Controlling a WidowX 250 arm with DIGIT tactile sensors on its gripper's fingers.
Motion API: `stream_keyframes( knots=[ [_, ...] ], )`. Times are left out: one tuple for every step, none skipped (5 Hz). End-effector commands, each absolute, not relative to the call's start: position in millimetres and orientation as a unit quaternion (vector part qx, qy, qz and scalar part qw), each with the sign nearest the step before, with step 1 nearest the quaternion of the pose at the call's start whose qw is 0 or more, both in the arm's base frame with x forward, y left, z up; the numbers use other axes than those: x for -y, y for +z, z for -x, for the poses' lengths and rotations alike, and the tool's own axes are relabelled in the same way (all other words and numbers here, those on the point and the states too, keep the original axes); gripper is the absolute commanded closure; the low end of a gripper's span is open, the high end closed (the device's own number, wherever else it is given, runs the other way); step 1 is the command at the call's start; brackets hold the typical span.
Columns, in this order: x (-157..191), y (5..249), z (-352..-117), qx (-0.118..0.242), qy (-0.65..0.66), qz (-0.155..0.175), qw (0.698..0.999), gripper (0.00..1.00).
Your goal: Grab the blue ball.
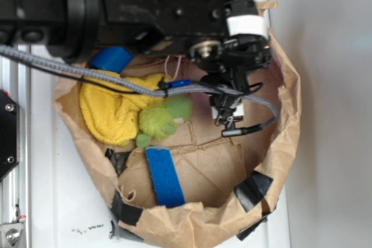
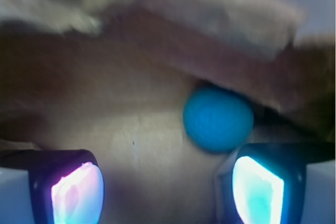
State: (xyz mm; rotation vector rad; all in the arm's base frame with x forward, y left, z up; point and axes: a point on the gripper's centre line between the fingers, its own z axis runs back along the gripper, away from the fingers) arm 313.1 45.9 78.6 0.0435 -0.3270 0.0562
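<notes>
A paper-walled bin [image 1: 288, 137] is set on the table [image 1: 325, 85]. Inside, a cloth [image 1: 107, 111] lies at 9 o'clock, with a plush toy [image 1: 163, 117] touching its 3 o'clock edge. A strip [image 1: 164, 175] lies at 6 o'clock. The ball [image 2: 218, 119] is seen in the wrist view at 1 o'clock of the open gripper [image 2: 168, 187], against the bin wall.

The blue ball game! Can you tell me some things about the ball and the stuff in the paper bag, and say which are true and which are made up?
1. The gripper is holding the blue ball. False: the ball lies ahead of its open fingers, not between them.
2. The ball sits beside the brown paper wall. True.
3. The green plush toy lies next to the yellow cloth. True.
4. The flat blue strip is on top of the yellow cloth. False: it lies apart, on the cardboard floor.
</notes>
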Motion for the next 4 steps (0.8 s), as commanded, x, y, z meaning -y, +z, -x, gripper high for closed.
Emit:
stream_keyframes(
  knots=[
    [-57,94,-323,0.200,0.051,-0.038,0.978,0.00],
    [-71,92,-326,0.202,0.075,-0.044,0.976,0.00],
    [-79,88,-329,0.187,0.077,-0.046,0.978,0.00],
    [-79,88,-329,0.187,0.077,-0.046,0.978,0.00]
  ],
)
